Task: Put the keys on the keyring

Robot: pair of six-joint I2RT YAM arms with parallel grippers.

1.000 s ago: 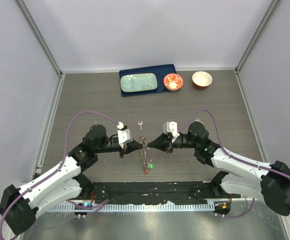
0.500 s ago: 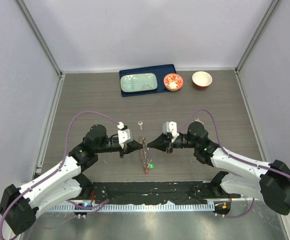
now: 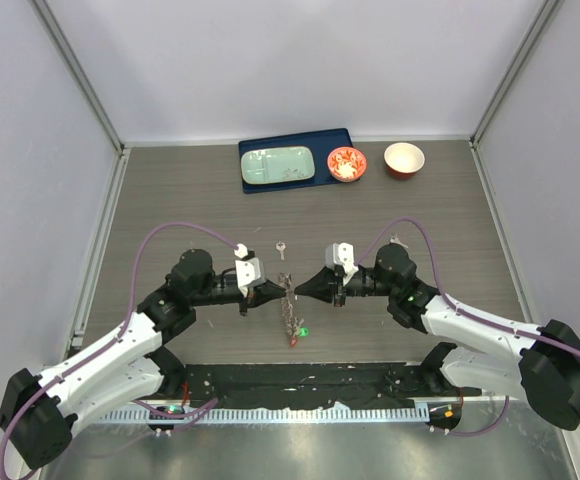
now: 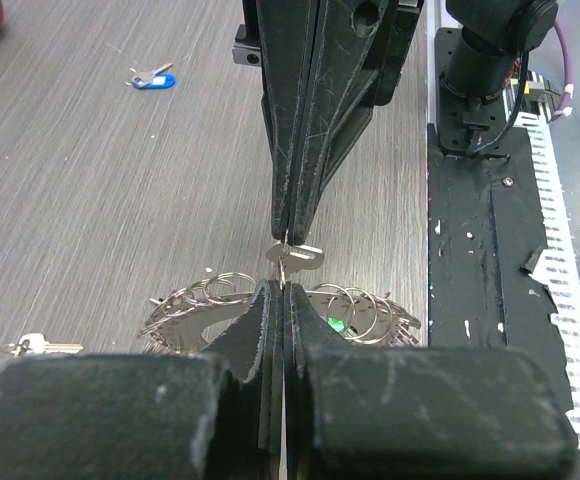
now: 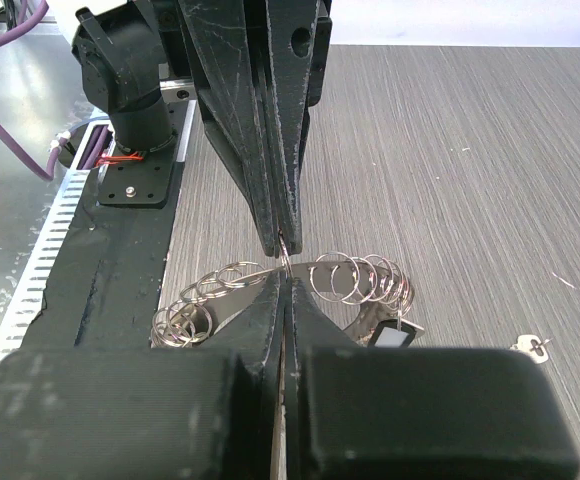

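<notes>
Gleaming wire loops along jagged flat metal keyring, woodgrain table

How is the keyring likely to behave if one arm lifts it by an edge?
The keyring looks like flat metal, so it is probably stiff. Its many small wire loops look loose, so they would likely swing. Thin and shiny, it may slip from a pinch.

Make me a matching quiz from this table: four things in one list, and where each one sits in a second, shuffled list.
Things:
1 plate
2 keyring
3 plain red bowl
4 loose silver key

Places:
A furthest right at the back
B between left gripper and right gripper
C on the blue tray
D alone, between tray and keyring

Pairs: 1-C, 2-B, 3-A, 4-D
</notes>
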